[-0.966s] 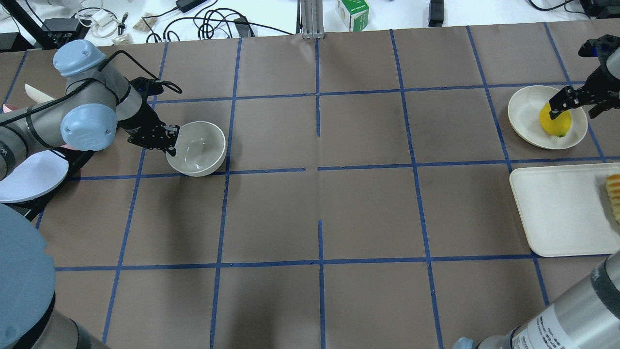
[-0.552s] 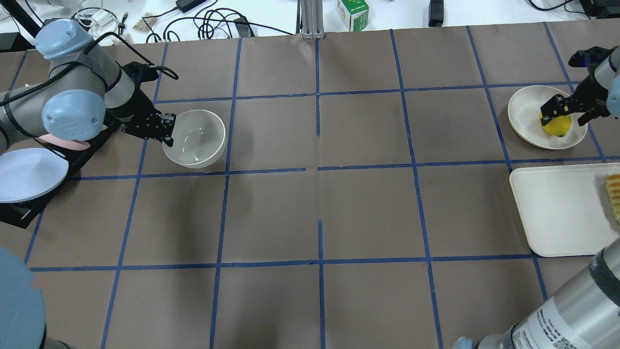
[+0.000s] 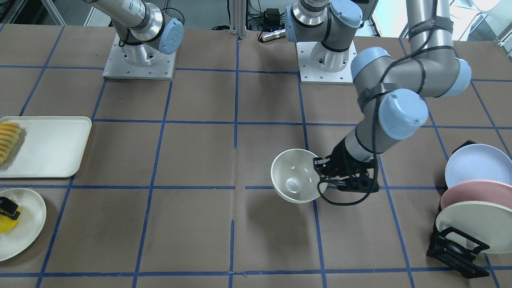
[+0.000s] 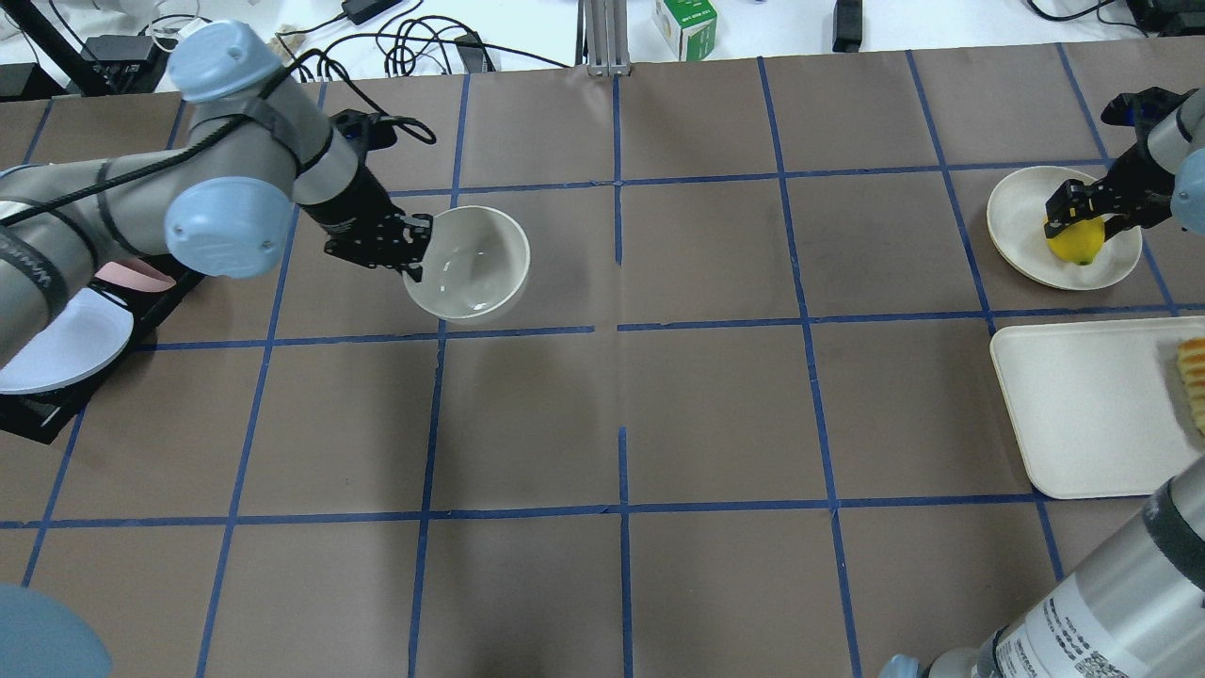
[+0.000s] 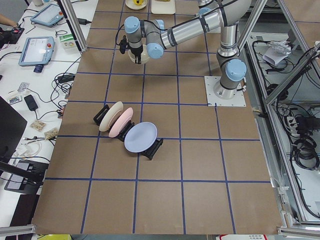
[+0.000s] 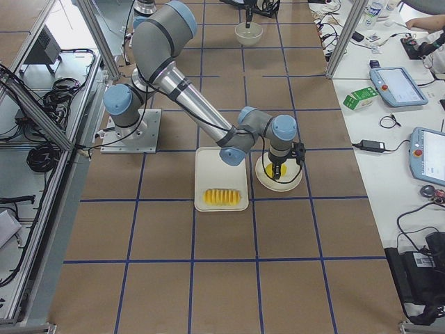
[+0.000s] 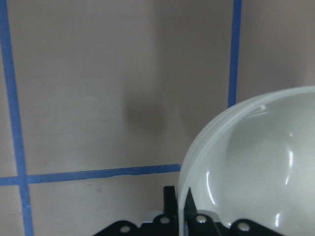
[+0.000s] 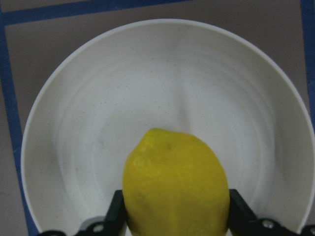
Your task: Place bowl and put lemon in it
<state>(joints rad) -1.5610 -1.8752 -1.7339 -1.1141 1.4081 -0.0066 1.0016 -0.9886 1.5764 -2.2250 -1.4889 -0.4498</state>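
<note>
The left gripper (image 4: 412, 252) pinches the rim of the bowl (image 4: 471, 266), one finger inside and one outside. It holds the bowl clear of the table (image 4: 715, 414), left of centre in the overhead view, with a shadow beneath. To place it well, the arm should keep the bowl level, lower it until the base sits flat, then let go. The left arm reaches in from the left edge, elbow bent, wrist angled down. At the right edge, the right gripper (image 4: 1081, 218) is closing around the lemon (image 4: 1076, 245) over the plate (image 4: 1021, 221).
</note>
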